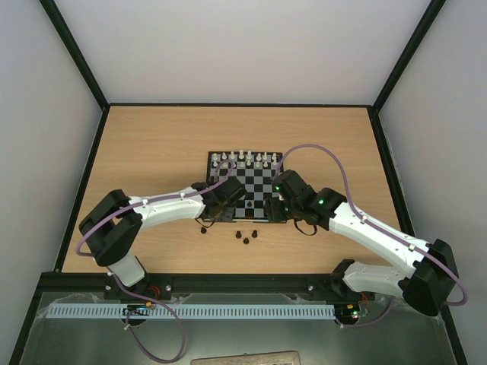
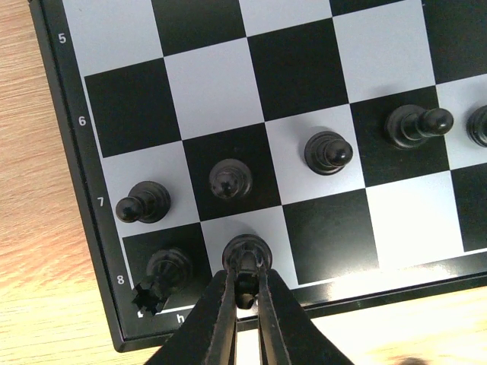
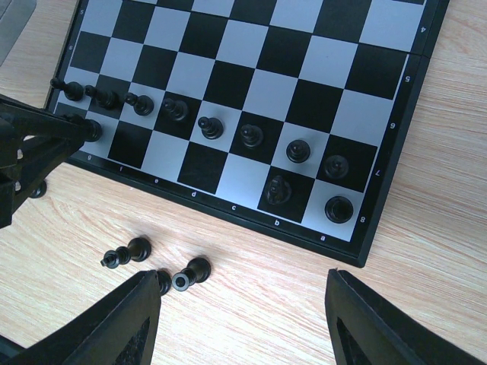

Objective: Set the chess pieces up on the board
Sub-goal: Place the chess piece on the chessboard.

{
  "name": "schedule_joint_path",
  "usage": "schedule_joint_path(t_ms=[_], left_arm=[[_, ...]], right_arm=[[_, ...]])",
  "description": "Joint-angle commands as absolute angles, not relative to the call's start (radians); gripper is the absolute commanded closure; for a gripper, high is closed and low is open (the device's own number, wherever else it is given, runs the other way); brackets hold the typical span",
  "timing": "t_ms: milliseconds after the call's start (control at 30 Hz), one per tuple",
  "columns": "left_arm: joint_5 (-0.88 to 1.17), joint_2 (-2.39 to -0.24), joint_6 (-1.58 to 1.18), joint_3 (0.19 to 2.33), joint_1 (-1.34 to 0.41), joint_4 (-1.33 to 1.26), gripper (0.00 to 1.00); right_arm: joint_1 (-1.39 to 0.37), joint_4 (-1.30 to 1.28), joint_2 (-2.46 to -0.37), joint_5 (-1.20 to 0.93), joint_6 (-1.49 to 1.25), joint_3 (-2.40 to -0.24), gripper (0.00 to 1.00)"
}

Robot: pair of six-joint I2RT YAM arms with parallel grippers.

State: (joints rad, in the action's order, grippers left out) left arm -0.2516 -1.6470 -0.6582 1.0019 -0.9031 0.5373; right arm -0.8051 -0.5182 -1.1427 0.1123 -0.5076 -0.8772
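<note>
The board [image 1: 259, 182] lies mid-table, and its near left corner [image 2: 76, 152] fills the left wrist view. My left gripper [image 2: 245, 285] is shut on the top of a black chess piece [image 2: 246, 251] that stands on the white back-row square beside the corner rook [image 2: 167, 270]. Black pawns [image 2: 230, 181] line the row ahead of it. My right gripper [image 3: 243, 304] hangs open over bare table just off the board's near edge [image 3: 228, 214], nothing between its fingers. Loose black pieces [image 3: 129, 252] lie on the wood near its left finger [image 3: 122, 327]; one [image 3: 162, 281] is partly hidden behind that finger.
White pieces [image 1: 243, 158] stand along the board's far rows. A knight [image 3: 278, 190] and a rook [image 3: 338, 208] occupy the back row's right end. Loose black pieces [image 1: 245, 234] lie between the arms, another [image 1: 204, 227] under the left arm. My left gripper [image 3: 46, 141] reaches in over the board's left corner.
</note>
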Motion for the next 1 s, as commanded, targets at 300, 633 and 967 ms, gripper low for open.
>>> schedule_joint_path(t_ms=[300, 633, 967], left_arm=[[-0.251, -1.629, -0.668, 0.994, -0.912, 0.563, 0.89], [-0.248, -1.629, -0.669, 0.992, -0.912, 0.562, 0.83], [-0.256, -1.598, -0.671, 1.014, -0.917, 0.586, 0.77]], right_arm=[[-0.802, -0.529, -1.143, 0.105, -0.497, -0.866, 0.4], [-0.801, -0.527, -1.143, 0.103, -0.497, -0.865, 0.4], [-0.801, -0.526, -1.143, 0.1, -0.496, -0.864, 0.39]])
